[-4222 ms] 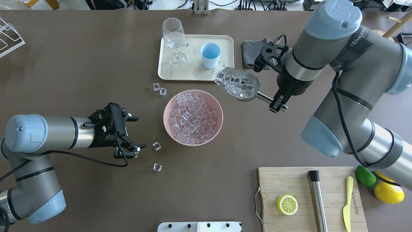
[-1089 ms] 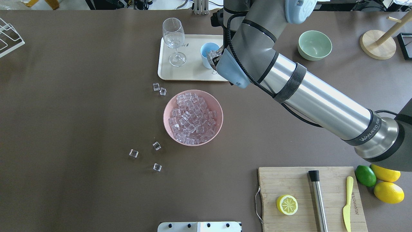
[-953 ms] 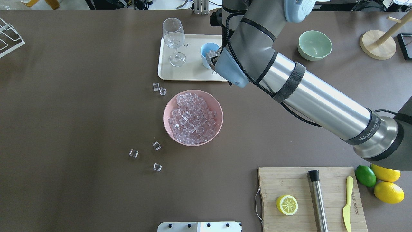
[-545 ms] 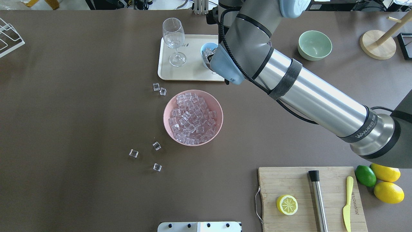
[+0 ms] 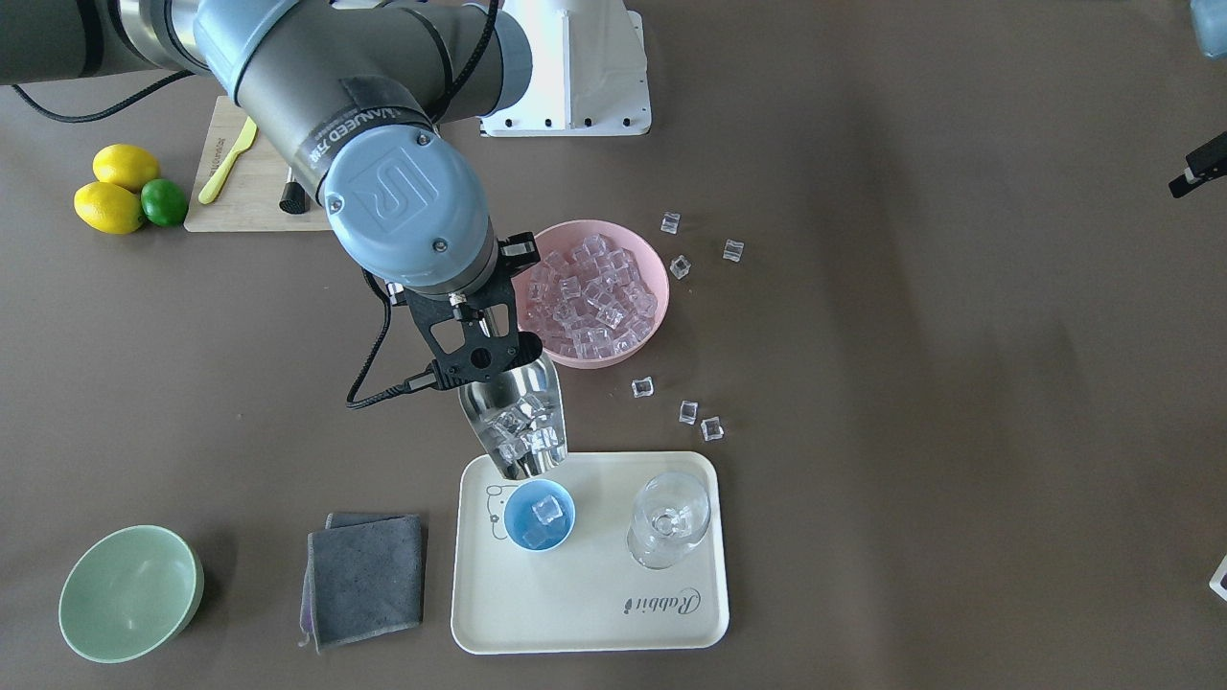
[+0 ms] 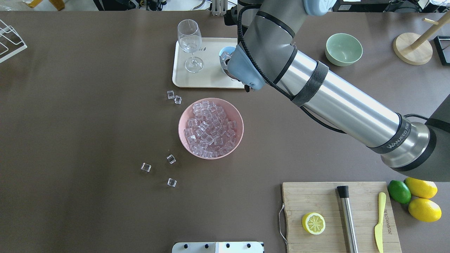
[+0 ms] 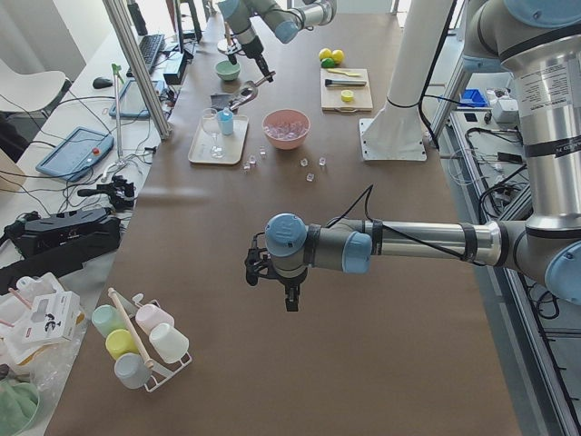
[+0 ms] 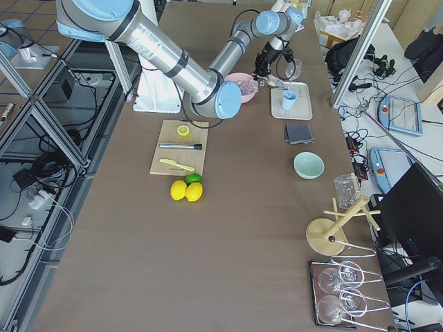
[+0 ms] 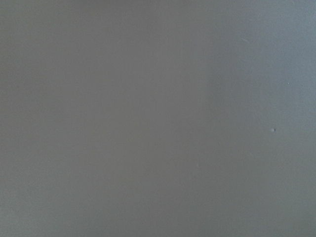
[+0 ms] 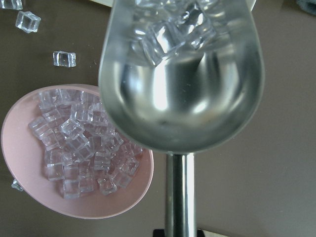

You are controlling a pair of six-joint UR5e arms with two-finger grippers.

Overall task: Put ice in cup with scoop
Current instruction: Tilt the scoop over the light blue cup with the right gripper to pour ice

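Tray: nearest me, cream, flat on table.
Cup: on tray, upright, near the stemmed glass but not touching. At least one cube inside.
Scoop: in the air just behind the cup. Mouth sits over the cup's far rim, tipped down.
Scoop axis: long axis runs handle-to-mouth, from the robot's side toward me. Handle high, mouth low, pointing into the cup.
Ice: bunched at the mouth end of the trough. Back of trough bare in right wrist view.
Handling, ice: hard, light, slick, I'd judge. Likely to slide in a clump and bounce off a small rim.
Handling, scoop: stiff steel, smooth. Best held on the thin handle, firm, else it may roll in the grip.
R gripper: fingers clamped narrow on the scoop handle, above the trough.
Pink bowl: behind the scoop, plenty of cubes inside. Loose cubes on table around it.
L gripper: well apart, toward table end. Fingers: can't tell.
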